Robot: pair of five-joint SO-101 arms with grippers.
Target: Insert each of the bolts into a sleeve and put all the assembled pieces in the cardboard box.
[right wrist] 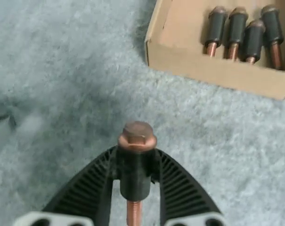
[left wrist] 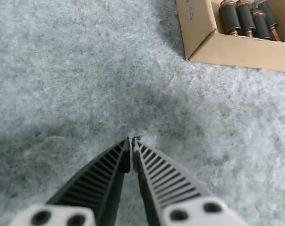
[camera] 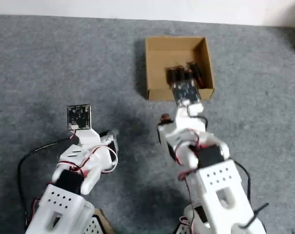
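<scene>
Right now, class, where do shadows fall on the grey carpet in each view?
High view: left of the cardboard box. Left wrist view: from the box corner down towards the fingers. Right wrist view: beside the box wall, spreading towards the held bolt.

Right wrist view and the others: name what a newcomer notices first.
The right tool grips a black sleeve with a copper bolt through it, near the cardboard box. Four finished pieces lie side by side inside it. The left tool is shut, empty, over the grey carpet.
</scene>
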